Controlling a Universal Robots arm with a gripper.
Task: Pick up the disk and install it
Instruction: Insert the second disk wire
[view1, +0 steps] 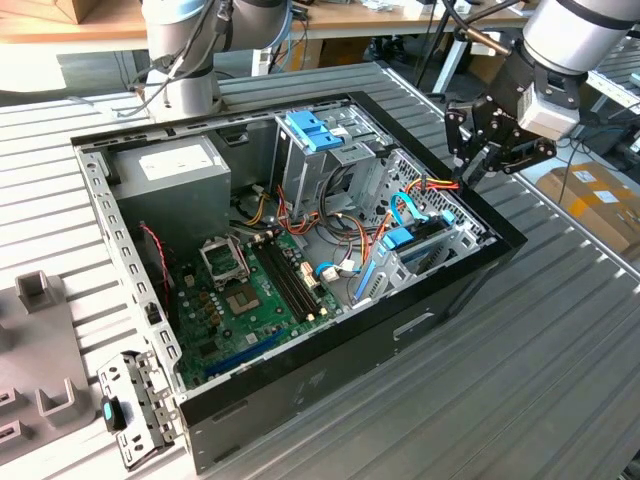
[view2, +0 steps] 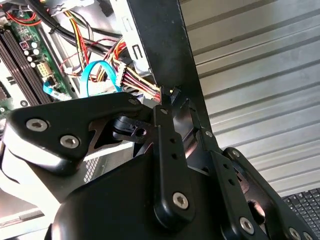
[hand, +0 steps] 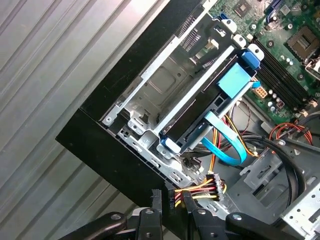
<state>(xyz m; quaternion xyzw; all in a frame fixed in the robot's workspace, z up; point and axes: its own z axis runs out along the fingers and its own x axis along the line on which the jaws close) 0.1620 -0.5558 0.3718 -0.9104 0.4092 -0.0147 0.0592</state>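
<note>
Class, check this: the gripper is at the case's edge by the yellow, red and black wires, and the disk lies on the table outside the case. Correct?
One error. The disk is not on the table: the first wrist view shows it in the metal cage inside the case. The gripper is indeed at the case's edge by the yellow, red and black wires.

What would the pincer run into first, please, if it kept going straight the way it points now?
Probably the bundle of coloured wires at the black case's edge; the pincer points right at its plug, though depth is hard to judge.
</note>
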